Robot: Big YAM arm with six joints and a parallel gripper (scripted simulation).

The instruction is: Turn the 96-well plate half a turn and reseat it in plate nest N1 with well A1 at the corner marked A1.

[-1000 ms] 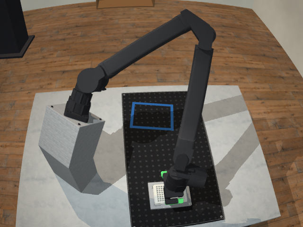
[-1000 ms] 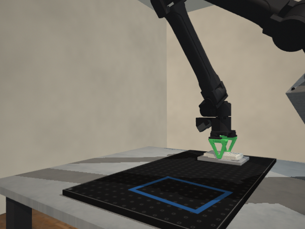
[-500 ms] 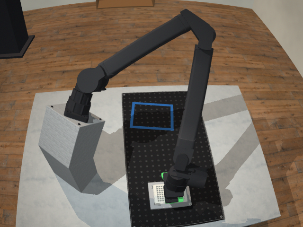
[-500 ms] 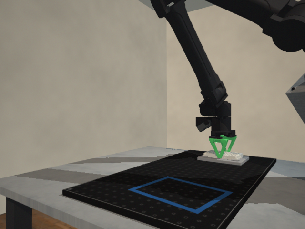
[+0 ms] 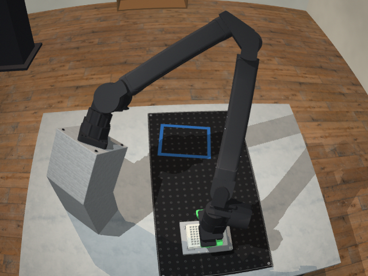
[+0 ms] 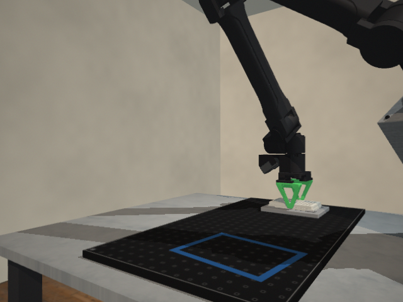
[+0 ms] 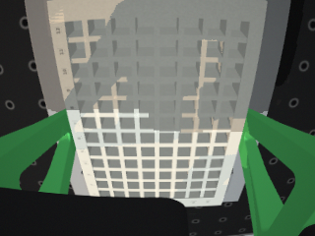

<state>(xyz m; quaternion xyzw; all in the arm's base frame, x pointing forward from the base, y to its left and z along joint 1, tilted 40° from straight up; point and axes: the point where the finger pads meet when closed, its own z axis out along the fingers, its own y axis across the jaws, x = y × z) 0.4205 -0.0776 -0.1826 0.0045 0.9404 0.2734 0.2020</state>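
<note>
The white 96-well plate lies flat in the grey plate nest N1 at the near end of the black deck. It also shows in the top view and the exterior view. My gripper with green fingers is down over the plate, one finger against each long side, shut on it. The gripper also shows in the exterior view. The arm hides most of the plate in the top view.
The blue taped outline B1 lies at the far end of the black deck, but at the near end in the exterior view. The arm's grey base block stands to the left of the deck.
</note>
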